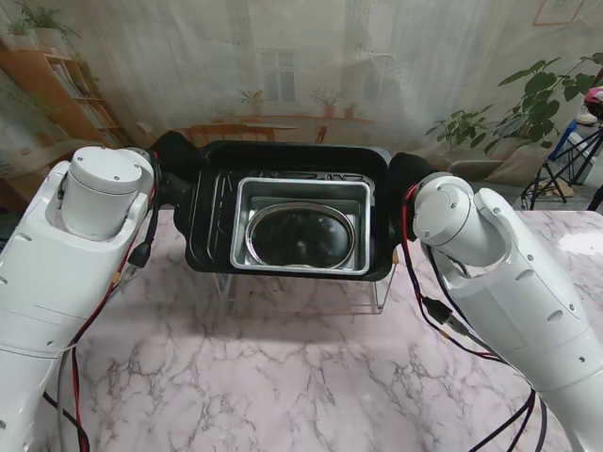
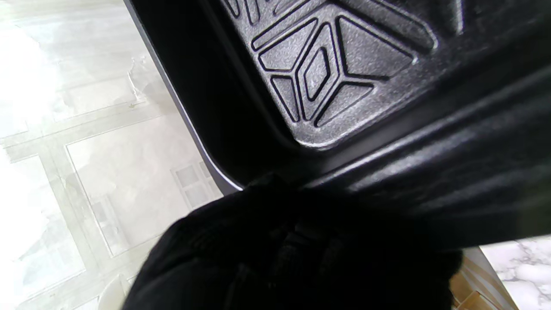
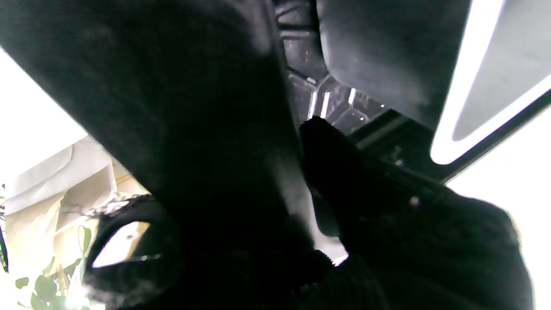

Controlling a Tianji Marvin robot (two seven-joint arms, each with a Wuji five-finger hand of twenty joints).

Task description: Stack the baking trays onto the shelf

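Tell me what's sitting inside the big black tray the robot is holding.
Inside the black tray sits a rectangular silver tray, and in that an oval metal dish. They cover most of the black tray's floor, so anything beneath them stays hidden.

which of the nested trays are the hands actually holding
The big black tray, the outermost one: both the left hand and right hand grip its ends.

A pale backdrop (image 1: 283, 66) printed with a building facade and windows hangs across the far side of the scene, brightly lit. At far left a wooden bookshelf (image 1: 66, 89) carries a small potted plant (image 1: 33, 21). At far right a leafy green plant (image 1: 528, 108) spreads beside a dark tripod stand (image 1: 565, 165). Nearer, a white marble table top (image 1: 283, 367) with grey veins fills the foreground, with glare at its right edge.
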